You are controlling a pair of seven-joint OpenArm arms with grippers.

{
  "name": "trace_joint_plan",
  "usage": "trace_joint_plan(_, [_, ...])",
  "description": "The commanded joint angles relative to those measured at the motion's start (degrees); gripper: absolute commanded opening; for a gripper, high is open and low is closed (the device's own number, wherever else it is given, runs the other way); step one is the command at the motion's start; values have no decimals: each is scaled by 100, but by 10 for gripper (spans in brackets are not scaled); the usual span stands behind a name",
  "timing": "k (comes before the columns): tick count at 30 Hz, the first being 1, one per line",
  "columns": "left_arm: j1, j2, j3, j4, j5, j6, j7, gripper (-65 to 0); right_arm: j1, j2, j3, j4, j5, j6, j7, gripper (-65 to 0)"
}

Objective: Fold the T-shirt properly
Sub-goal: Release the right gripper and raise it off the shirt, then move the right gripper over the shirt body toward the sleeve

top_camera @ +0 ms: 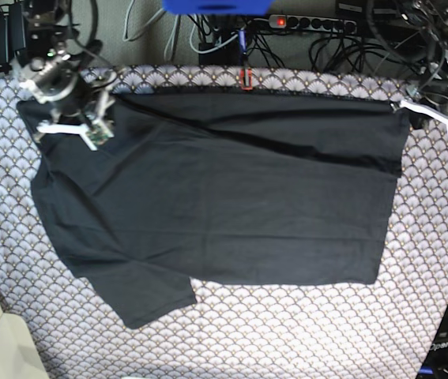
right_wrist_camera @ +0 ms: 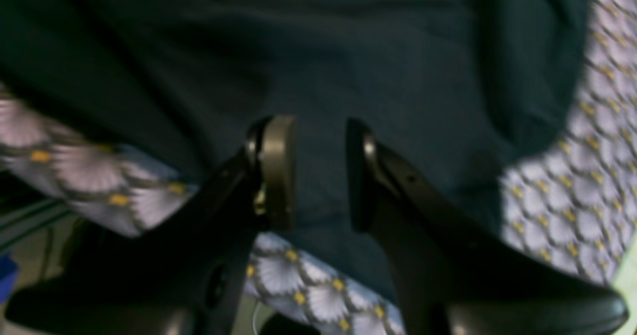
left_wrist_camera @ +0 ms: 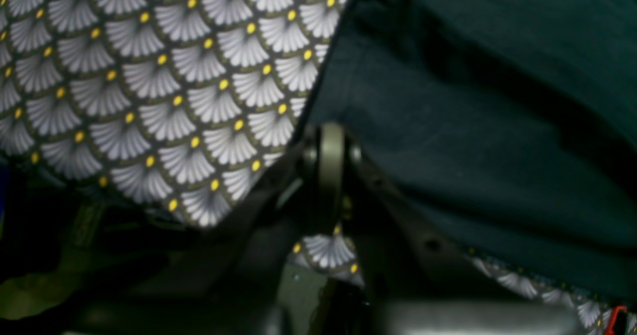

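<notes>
Charcoal-black cotton, soft and matte, covers most of the worktop: the plain short-sleeved T-shirt (top_camera: 224,205) lies spread over the scallop-patterned white-grey tablecloth (top_camera: 303,332), its far edge doubled over along the back and one sleeve jutting toward the near side. We have an arm at each far corner of the garment, which we judge is how a lengthwise fold gets carried across evenly. Our left hand (left_wrist_camera: 331,151) sits at the corner on the base view's right, its jaws pressed together at the shirt's edge where dark fabric meets pattern; they look pinched on the cloth, though blur keeps us from seeing a layer between them for certain. Our right hand (right_wrist_camera: 311,175) hovers over the shoulder end on the base view's left, with its jaws narrowly apart and dark fabric showing in the gap, gripping nothing, so we judge it is letting go or about to take a fresh hold. Both wrist views are soft and cropped close, so hems and seams are hard to trace. The collar cannot be made out, and the second sleeve is hidden beneath the right arm or the fold.
</notes>
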Motion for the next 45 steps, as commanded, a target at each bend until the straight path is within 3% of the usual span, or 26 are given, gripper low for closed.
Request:
trace_joint_plan(1, [0,-55,-16,73,-71,-13,-124,-650,-82,45,-41,94,38,-21,97,-462])
trace_joint_plan(8, [9,-55,-16,64,-62,-13,-124,-650,-214,36,-463,94,38,-21,97,-461])
trace_joint_plan(40, [9,-37,-24,117,-71,-13,-89,-650,6,63,-445,-565,30,-21,150,-467])
trace_joint_plan(45, [9,-37,-24,117,-71,-13,-80,-650,208,72,-445,-829,30,-21,150,-562])
